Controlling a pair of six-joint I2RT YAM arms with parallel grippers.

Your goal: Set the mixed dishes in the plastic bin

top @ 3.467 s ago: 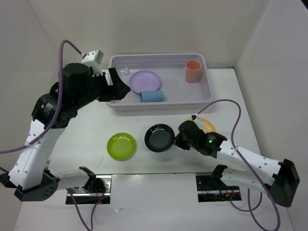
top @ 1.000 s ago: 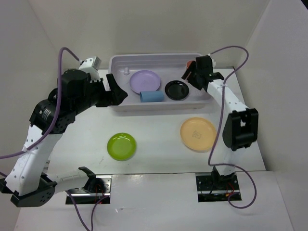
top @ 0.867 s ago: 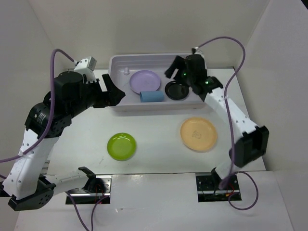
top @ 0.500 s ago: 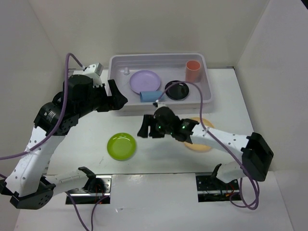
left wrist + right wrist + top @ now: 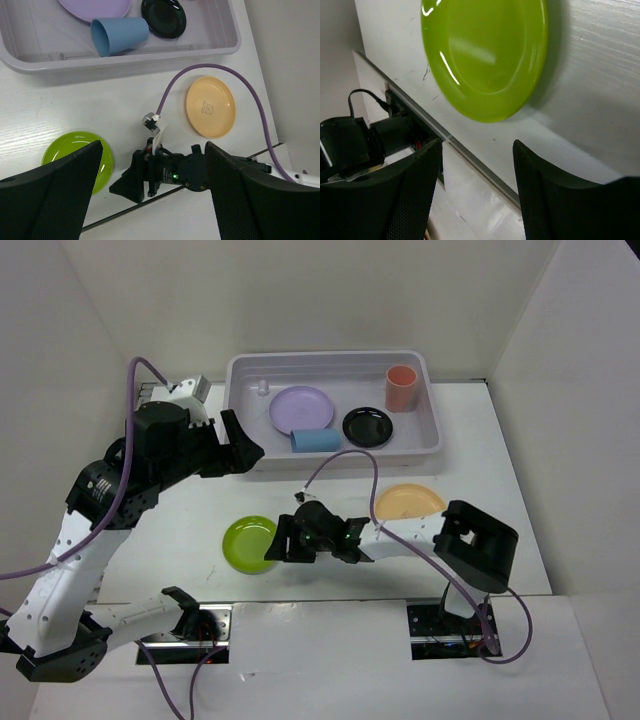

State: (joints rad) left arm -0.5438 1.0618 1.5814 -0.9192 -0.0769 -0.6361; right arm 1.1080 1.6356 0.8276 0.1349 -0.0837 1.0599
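Lime green plate (image 5: pixel 250 543) flat on table (image 5: pixel 330 490), left of centre and close to the near edge. The wrist view shows the metal rail (image 5: pixel 470 162) of that edge just beside the plate rim. Right gripper (image 5: pixel 280 543) is near the plate's right rim, low. Its jaws are spread and nothing is held; its dark fingers (image 5: pixel 415 200) are still short of the rim. Orange-yellow plate (image 5: pixel 410 502) is on the table right of centre, well apart from the lime one, its near part hidden under the right arm. Purple cable (image 5: pixel 210 70) loops over the table between the orange-yellow plate and the bin. Plastic bin (image 5: pixel 433 445) sits at the far edge, its long side facing the arms. Inside: lavender plate (image 5: pixel 302 408) left of middle, blue cup (image 5: pixel 316 440) on its side by the near wall touching the lavender rim, black plate (image 5: pixel 368 426) just right of the cup, salmon cup (image 5: pixel 401 388) upright in the far right corner. A bare strip of table runs between the bin's near wall and both loose plates. Bare bin floor shows at the left end and in the near right corner. Left gripper (image 5: pixel 245 437) hangs above the bin's near left corner, jaws wide apart, holding nothing. Side walls (image 5: pixel 560 390) close in on left and right.
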